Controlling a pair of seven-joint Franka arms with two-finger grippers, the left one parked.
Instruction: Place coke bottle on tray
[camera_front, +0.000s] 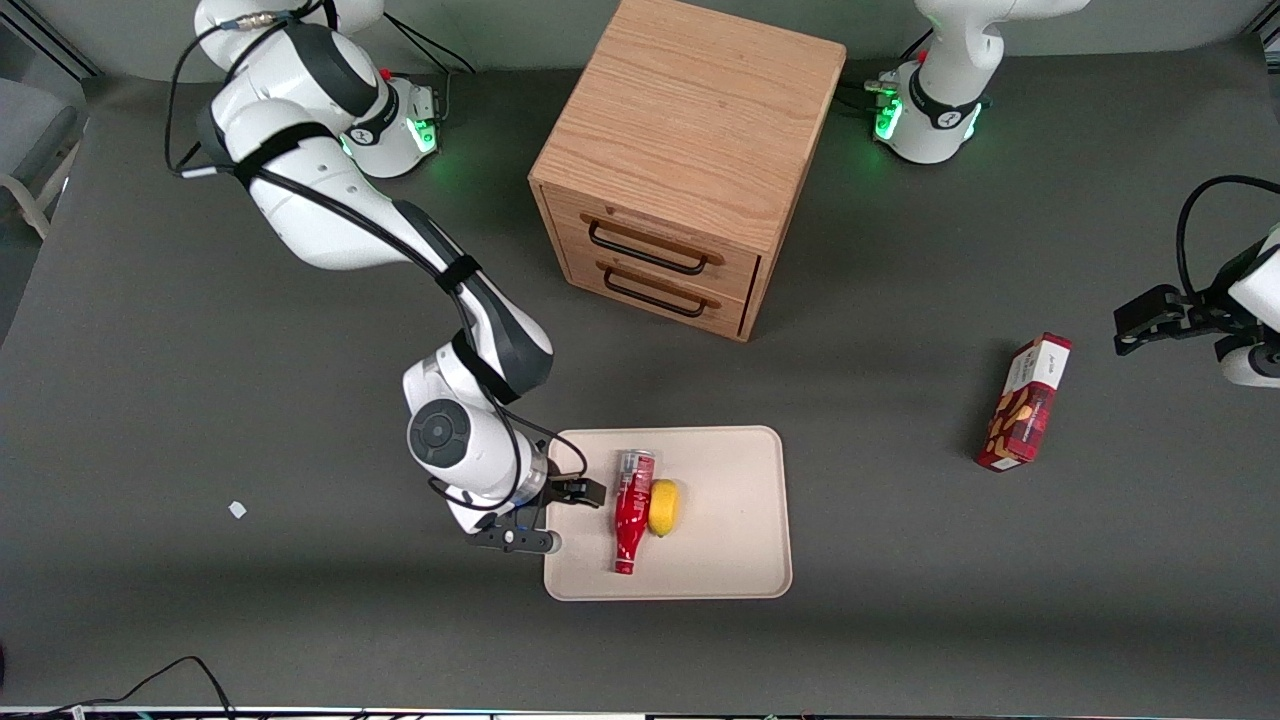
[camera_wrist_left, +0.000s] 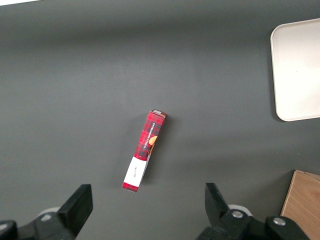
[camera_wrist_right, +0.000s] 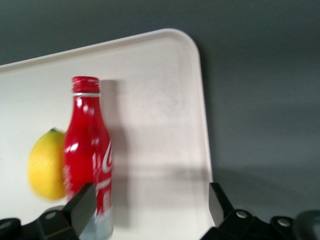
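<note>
The coke bottle (camera_front: 632, 510) lies flat on the cream tray (camera_front: 730, 540), red with white script. Its cap points toward the front camera and its silver base away from it. It touches a lemon (camera_front: 663, 507) that lies beside it on the tray. My right gripper (camera_front: 560, 515) is open and empty, over the tray's rim at the working arm's end, just beside the bottle. In the right wrist view the gripper (camera_wrist_right: 150, 210) stands wide over the tray (camera_wrist_right: 160, 100), with the bottle (camera_wrist_right: 90, 150) by one finger (camera_wrist_right: 82, 205) and the lemon (camera_wrist_right: 45, 165) next to it.
A wooden drawer cabinet (camera_front: 680, 150) stands farther from the front camera than the tray. A red snack box (camera_front: 1025, 402) lies toward the parked arm's end and shows in the left wrist view (camera_wrist_left: 145, 150). A small white scrap (camera_front: 237, 509) lies toward the working arm's end.
</note>
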